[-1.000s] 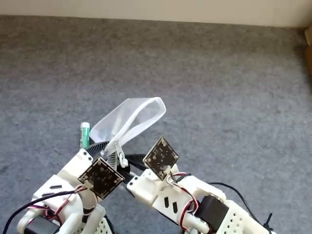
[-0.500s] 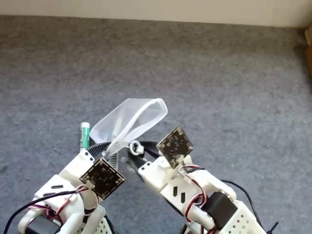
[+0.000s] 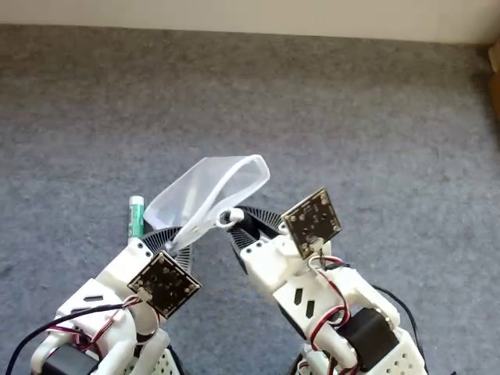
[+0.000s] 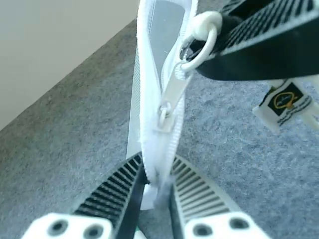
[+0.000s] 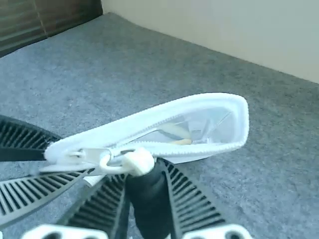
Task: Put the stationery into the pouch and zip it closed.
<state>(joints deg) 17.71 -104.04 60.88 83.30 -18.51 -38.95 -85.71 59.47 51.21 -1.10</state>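
Note:
A white translucent pouch [image 3: 209,187] hangs above the grey carpet between both arms. My left gripper [image 4: 155,172] is shut on the pouch's near end, on the zipper tape [image 4: 149,99]; from above it sits at the lower left [image 3: 173,237]. My right gripper [image 5: 144,172] is shut on the zipper pull [image 5: 135,161], whose white ring [image 3: 231,216] lies partway along the zip. Beyond the slider the pouch mouth [image 5: 199,122] gapes, with pale items inside. A white-capped green stick [image 3: 136,215] lies on the carpet next to the left arm.
Grey carpet [image 3: 367,125] spreads out beyond and to the right of the pouch. A pale wall base [image 3: 250,16] runs along the far side, and a wooden edge [image 3: 494,70] stands at the far right. A small printed tag [image 4: 286,102] dangles near the right gripper.
The right arm has swung to the right and away, dragging the zipper pull along the zip from beside the left gripper. The left arm and the pouch's near end stayed put.

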